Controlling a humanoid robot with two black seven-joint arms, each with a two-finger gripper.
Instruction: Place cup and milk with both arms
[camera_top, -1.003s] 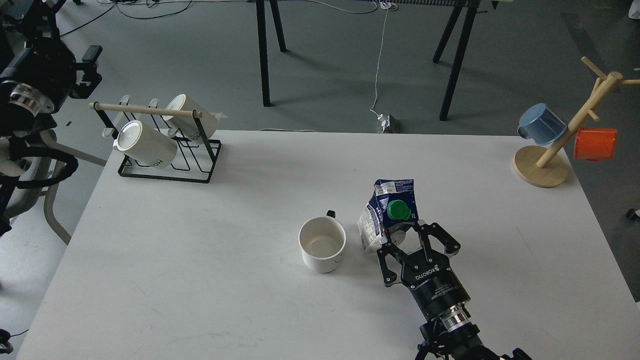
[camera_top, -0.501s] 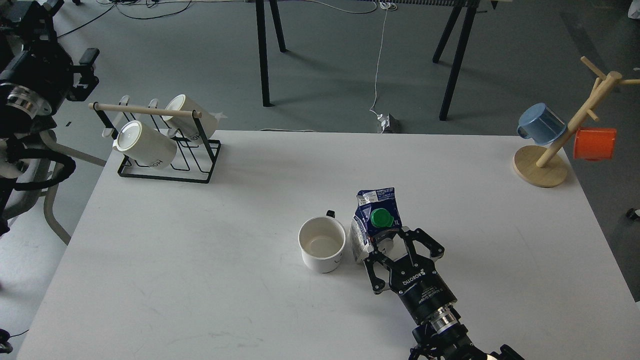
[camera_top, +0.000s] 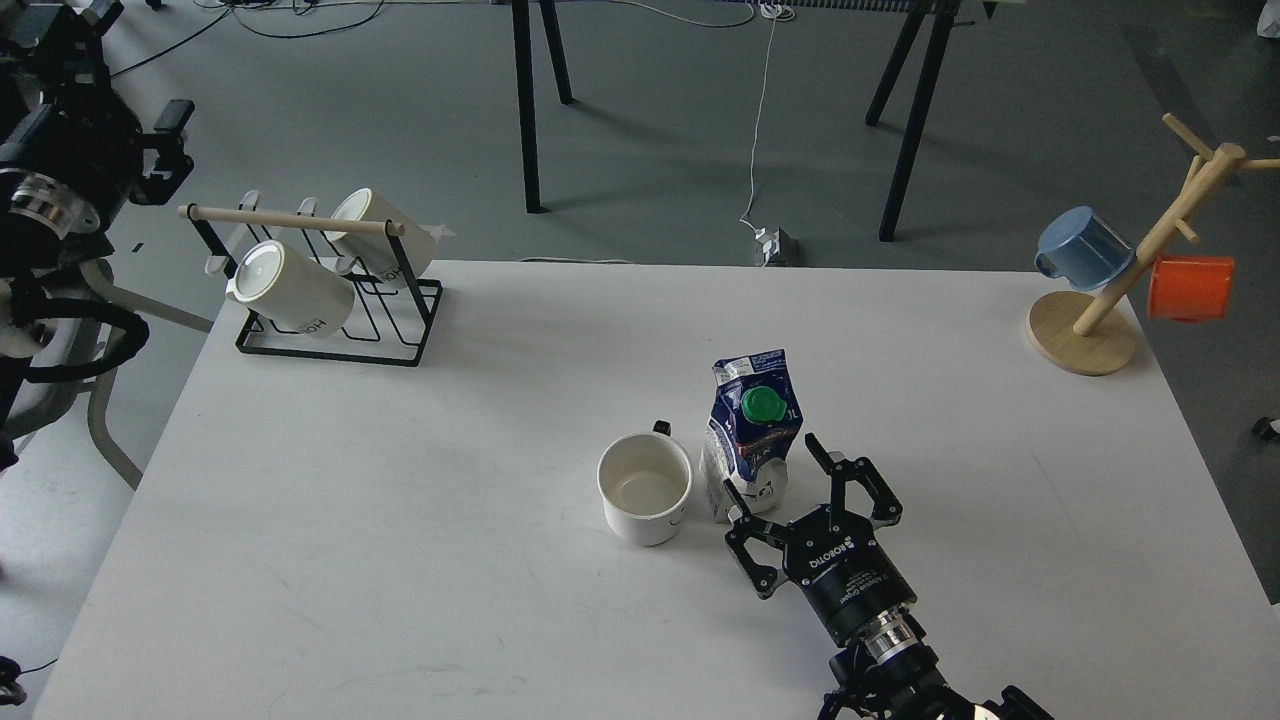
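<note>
A white cup (camera_top: 645, 487) stands upright and empty on the white table (camera_top: 400, 520), its handle at the back. Right beside it stands a blue and white milk carton (camera_top: 752, 436) with a green cap, upright on the table. My right gripper (camera_top: 775, 470) is open just in front of the carton; its fingers stand apart on either side of the carton's base and do not hold it. My left gripper (camera_top: 165, 140) is at the far upper left, off the table, dark and seen from the side.
A black wire rack (camera_top: 325, 335) with two white mugs stands at the back left. A wooden mug tree (camera_top: 1085, 335) with a blue and an orange cup stands at the back right corner. Table legs and cables lie on the floor behind.
The right gripper lowered the carton next to the cup, set it upright, then opened and let it go. The left arm drew slightly further left.
</note>
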